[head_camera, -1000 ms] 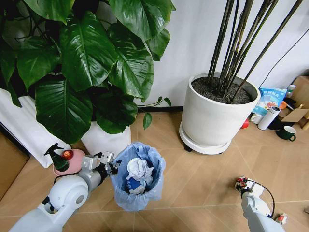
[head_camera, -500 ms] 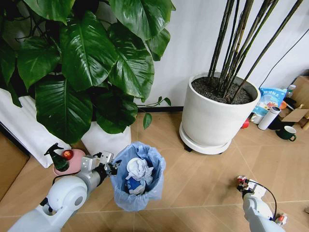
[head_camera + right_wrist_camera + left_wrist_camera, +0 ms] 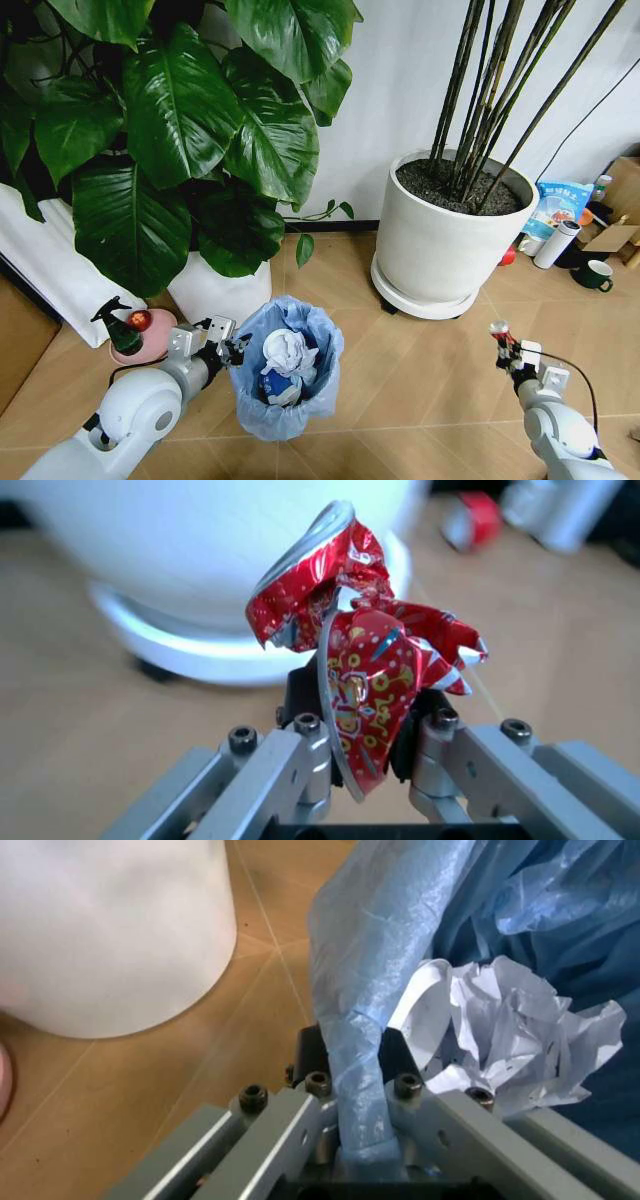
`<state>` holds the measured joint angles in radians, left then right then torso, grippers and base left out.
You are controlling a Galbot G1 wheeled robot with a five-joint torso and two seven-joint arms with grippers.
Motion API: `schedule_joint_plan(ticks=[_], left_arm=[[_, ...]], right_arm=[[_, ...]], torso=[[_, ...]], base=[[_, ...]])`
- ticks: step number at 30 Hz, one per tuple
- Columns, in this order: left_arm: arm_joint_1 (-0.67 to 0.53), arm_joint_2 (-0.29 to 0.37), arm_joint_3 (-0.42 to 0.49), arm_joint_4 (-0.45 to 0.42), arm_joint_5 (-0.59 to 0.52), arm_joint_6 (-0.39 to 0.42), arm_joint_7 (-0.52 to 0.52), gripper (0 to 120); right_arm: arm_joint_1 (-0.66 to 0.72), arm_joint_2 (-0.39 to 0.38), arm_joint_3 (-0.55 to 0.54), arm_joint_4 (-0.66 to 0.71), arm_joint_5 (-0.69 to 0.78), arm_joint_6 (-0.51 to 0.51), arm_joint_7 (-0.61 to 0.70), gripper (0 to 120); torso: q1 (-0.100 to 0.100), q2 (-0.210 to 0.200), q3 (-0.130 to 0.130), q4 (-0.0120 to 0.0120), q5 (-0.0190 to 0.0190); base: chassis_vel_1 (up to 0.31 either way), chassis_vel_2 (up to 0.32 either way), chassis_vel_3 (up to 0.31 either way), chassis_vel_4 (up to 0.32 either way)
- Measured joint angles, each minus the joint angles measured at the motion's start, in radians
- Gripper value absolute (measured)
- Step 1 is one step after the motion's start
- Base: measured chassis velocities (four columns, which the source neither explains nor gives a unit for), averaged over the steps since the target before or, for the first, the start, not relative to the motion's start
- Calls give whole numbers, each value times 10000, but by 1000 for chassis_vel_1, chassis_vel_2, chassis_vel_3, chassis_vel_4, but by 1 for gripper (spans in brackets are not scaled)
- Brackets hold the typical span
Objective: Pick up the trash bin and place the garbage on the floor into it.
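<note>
The trash bin (image 3: 287, 372), lined with a crinkly light-blue bag, is held just above the floor (image 3: 410, 390) at lower centre. My left gripper (image 3: 232, 349) is shut on its rim; in the left wrist view the blue bag edge (image 3: 355, 1065) is pinched between the fingers (image 3: 399, 1052). Crumpled white paper (image 3: 290, 350) (image 3: 510, 1035) and a blue-white wrapper lie inside the bin. At lower right my right gripper (image 3: 503, 340) is raised and shut on a crushed red piece of garbage (image 3: 360, 652) (image 3: 498, 329).
A big white pot (image 3: 450, 235) with dark stalks stands behind the right gripper. A leafy plant in a white pot (image 3: 215, 290) is behind the bin. A pink dish with a green bottle (image 3: 130, 333) sits at left. Bottles, a bag and a mug (image 3: 596, 275) crowd the far right.
My right gripper has lifted off the floor with the red piece and moved farther away from me. The bin and left arm stayed in place.
</note>
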<state>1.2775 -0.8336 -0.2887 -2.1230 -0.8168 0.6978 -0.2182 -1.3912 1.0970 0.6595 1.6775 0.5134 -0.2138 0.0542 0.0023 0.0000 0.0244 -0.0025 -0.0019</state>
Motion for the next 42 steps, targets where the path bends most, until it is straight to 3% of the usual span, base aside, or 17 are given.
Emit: schedule_joint_plan(ticks=[3, 9, 16, 23, 30, 34, 42], left_arm=[[-8, -26, -7, 39, 0, 4, -4, 0], [4, -80, -21, 106, 0, 9, -12, 0], [-82, -89, 8, 211, -22, 39, -17, 0], [-412, -166, 319, 465, -144, 113, 63, 0], [-488, -158, 367, 500, -181, 134, 62, 0], [-517, -115, 343, 500, -276, 148, -3, 0], [-575, -181, 322, 531, -333, 149, -51, 0]], right_arm=[[-242, -314, -530, 1593, 188, -393, 196, 9], [-130, -984, -1603, 3386, 555, -784, 617, 9], [646, -1744, -2818, 4563, 1445, -967, 854, 9], [1177, -3216, -4332, 5770, 2378, -820, -97, 9], [2640, -3506, -6143, 5844, 3041, -695, -522, 9], [3646, -3531, -7742, 5583, 3125, -710, -581, 9], [4049, -3472, -8803, 5120, 2973, -845, -510, 9]], torso=[[0, 0, 0, -1, 0], [0, 0, 0, -1, -2], [0, 0, 0, 3, -2], [0, 0, 1, -6, -3], [1, 0, 1, 2, -2], [1, 0, 1, 0, -1], [1, 0, 1, -2, 0]], base=[[0, 0, 0, 0], [0, 0, 0, 0], [0, 0, 0, 0], [0, 0, 0, 0], [0, 0, 0, 0], [0, 0, 0, 0], [0, 0, 0, 0]])
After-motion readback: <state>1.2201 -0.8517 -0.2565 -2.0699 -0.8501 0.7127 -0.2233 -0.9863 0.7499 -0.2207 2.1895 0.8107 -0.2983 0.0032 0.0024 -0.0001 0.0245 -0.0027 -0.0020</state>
